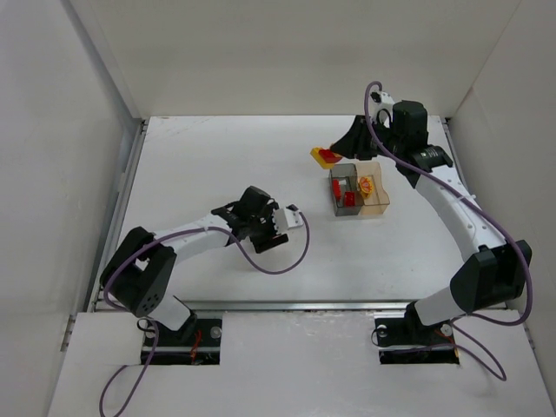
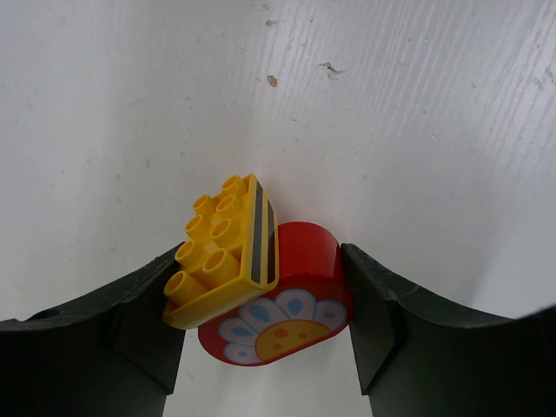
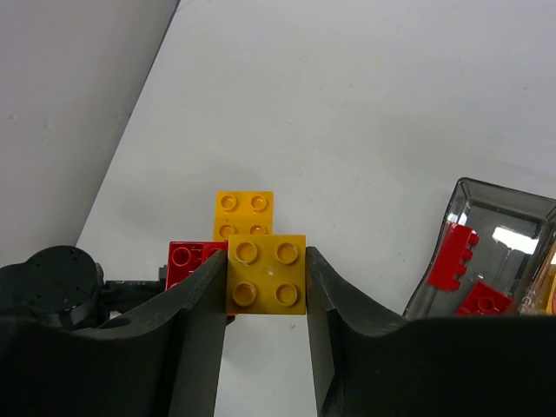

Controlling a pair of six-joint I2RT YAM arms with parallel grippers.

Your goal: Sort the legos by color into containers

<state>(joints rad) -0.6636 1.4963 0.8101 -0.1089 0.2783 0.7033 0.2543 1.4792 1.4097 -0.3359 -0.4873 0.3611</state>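
- Your right jaws [image 3: 265, 261] are pinching a yellow four-stud brick [image 3: 267, 274] by its sides, high over the table [image 1: 217, 156], just beyond the far side of the two joined boxes.
- Two more bricks touch it: a second yellow brick [image 3: 243, 213] behind it, and a red brick [image 3: 193, 259] to its left, partly hidden by a finger.
- The smoky grey box [image 3: 473, 204] holds two red pieces [image 3: 452, 256]. The amber box [image 1: 375, 195] joined to its right holds something yellowish, too small to make out.
- Your left jaws [image 2: 261, 261] are closed on a pair lying on the table. One pad presses a striped yellow brick [image 2: 217, 256], the other a red round brick [image 2: 300, 261] with a flower face. The two bricks touch.
- That pair sits mid-table, well apart from the boxes.
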